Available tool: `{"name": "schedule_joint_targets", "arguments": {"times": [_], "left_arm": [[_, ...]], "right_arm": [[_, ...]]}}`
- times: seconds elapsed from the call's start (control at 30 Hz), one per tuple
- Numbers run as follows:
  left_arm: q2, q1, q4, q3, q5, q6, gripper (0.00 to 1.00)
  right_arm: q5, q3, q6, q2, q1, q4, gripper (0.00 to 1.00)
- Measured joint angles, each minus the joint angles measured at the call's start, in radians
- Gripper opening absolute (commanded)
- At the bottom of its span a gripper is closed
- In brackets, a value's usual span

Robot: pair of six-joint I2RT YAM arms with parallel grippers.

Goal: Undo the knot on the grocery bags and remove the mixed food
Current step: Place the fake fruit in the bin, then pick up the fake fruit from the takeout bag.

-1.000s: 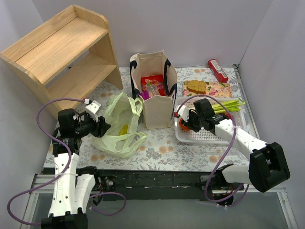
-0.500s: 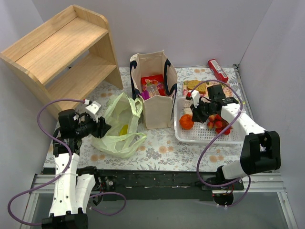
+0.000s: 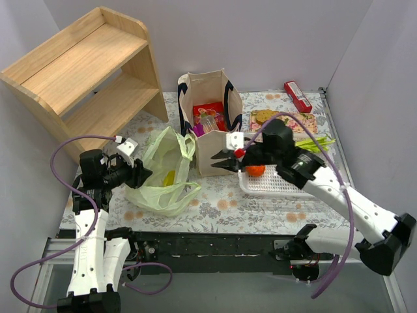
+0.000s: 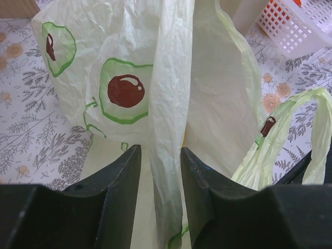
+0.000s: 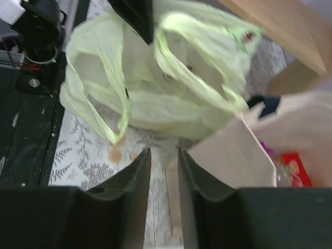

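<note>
The pale green plastic bag [image 3: 164, 151] lies left of the beige tote [image 3: 215, 147]. Its handles [image 3: 171, 193] lie as separate loops; no twisted tie shows. Something yellow [image 3: 169, 176] shows inside it. My left gripper [image 3: 140, 173] is closing on a fold of the bag [image 4: 166, 104] at its left edge, as the left wrist view [image 4: 160, 150] shows. My right gripper [image 3: 217, 162] hovers in front of the tote, slightly open and empty [image 5: 164, 151], pointing at the bag [image 5: 171, 98]. An orange fruit [image 3: 255, 171] lies in the white basket [image 3: 273, 186]. Green stalks [image 3: 314, 141] and a biscuit [image 3: 264, 116] lie behind it.
A wooden shelf [image 3: 85, 65] stands at the back left. The tote holds a red packet [image 3: 210, 108] and a clear bottle [image 3: 208, 122]. A red box [image 3: 298, 96] lies at the back right. My right arm crosses over the basket and hides part of it.
My right arm has swung left from the basket to the front of the tote, toward the green bag. The left arm and bag have not moved.
</note>
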Motion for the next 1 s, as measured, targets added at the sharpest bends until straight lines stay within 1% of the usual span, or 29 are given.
{"name": "schedule_joint_targets", "arguments": {"times": [0.03,0.07,0.13,0.23,0.33,0.4,0.43,0.5,0.53,0.63,0.73,0.83,0.9,0.93,1.0], "left_arm": [[0.0,0.0,0.0,0.0,0.001,0.0,0.32],[0.0,0.0,0.0,0.0,0.001,0.0,0.28],[0.0,0.0,-0.002,0.0,0.001,0.002,0.27],[0.0,0.0,-0.01,0.004,0.002,0.006,0.25],[0.0,0.0,-0.02,0.017,0.002,0.012,0.22],[-0.001,0.0,-0.03,0.027,0.003,0.019,0.17],[-0.004,0.0,-0.037,0.031,0.003,0.023,0.12],[-0.014,0.0,-0.046,0.032,0.002,0.035,0.05],[-0.02,0.0,-0.05,0.033,0.001,0.042,0.0],[-0.033,0.0,-0.064,0.034,0.0,0.058,0.0],[-0.031,0.0,-0.069,0.034,0.001,0.064,0.0],[-0.02,0.0,-0.07,0.034,0.001,0.075,0.0],[-0.013,0.0,-0.08,0.034,0.002,0.1,0.0],[-0.01,0.0,-0.089,0.035,0.001,0.118,0.0],[-0.005,0.0,-0.107,0.036,0.001,0.16,0.0]], "right_arm": [[0.005,0.01,0.008,0.032,0.049,0.036,0.28],[0.01,0.013,0.013,0.055,0.086,0.065,0.25],[0.034,0.013,0.018,0.142,0.167,0.14,0.22],[0.074,0.019,0.01,0.286,0.267,0.216,0.14],[0.117,0.053,0.006,0.411,0.328,0.265,0.09],[0.158,0.088,0.024,0.489,0.351,0.301,0.07],[0.18,0.108,0.035,0.523,0.357,0.32,0.06],[0.23,0.14,0.056,0.581,0.362,0.361,0.06],[0.253,0.151,0.062,0.602,0.363,0.378,0.06],[0.318,0.167,0.06,0.653,0.371,0.422,0.06],[0.349,0.151,0.034,0.68,0.392,0.446,0.07],[0.348,0.058,0.002,0.679,0.441,0.452,0.08],[0.338,-0.004,-0.001,0.679,0.47,0.431,0.1],[0.335,-0.026,-0.003,0.679,0.483,0.42,0.13],[0.334,-0.044,-0.024,0.68,0.493,0.391,0.14]]}}
